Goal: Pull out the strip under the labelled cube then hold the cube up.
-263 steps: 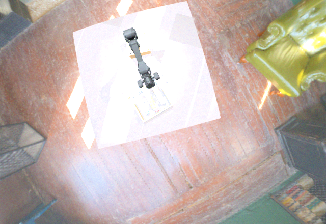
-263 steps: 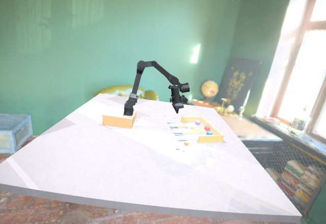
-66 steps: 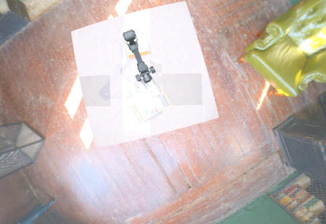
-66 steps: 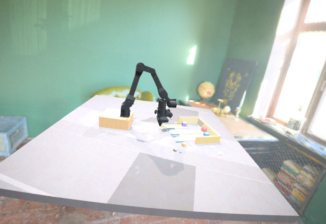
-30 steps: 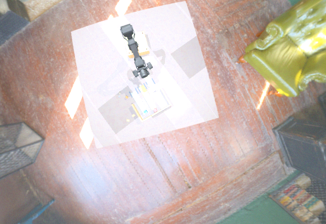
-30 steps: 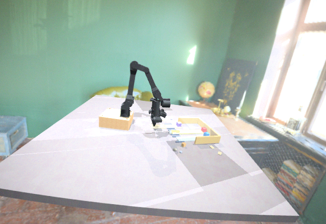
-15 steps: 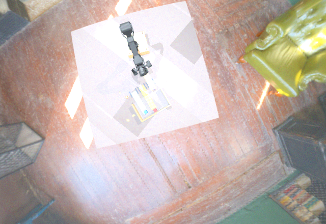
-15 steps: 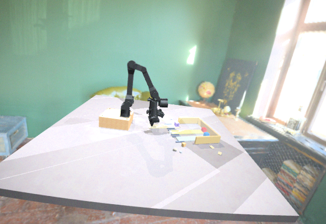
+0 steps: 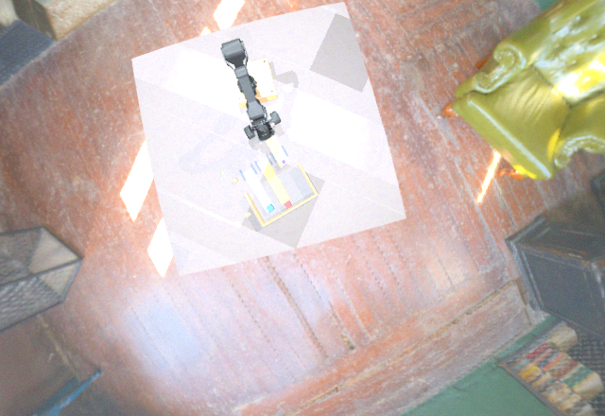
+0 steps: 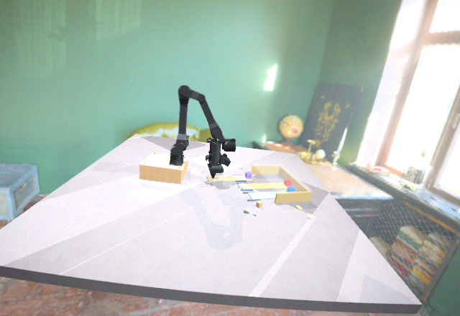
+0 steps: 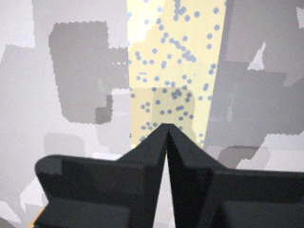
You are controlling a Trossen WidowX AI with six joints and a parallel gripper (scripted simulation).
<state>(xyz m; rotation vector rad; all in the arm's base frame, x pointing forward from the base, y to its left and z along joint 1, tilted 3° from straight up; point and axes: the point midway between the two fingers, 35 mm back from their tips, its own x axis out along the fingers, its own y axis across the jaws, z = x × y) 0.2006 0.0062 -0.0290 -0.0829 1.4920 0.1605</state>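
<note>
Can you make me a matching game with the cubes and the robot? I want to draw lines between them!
Things:
1. purple cube
2. red cube
3. jaws
4. wooden block

Places or states:
A. under the arm's base
B. inside the tray
C. shut, pointing down at the dotted strip
D. outside the tray, at the dotted strip's end

Right pairs: 1-D, 2-B, 3-C, 4-A
</note>
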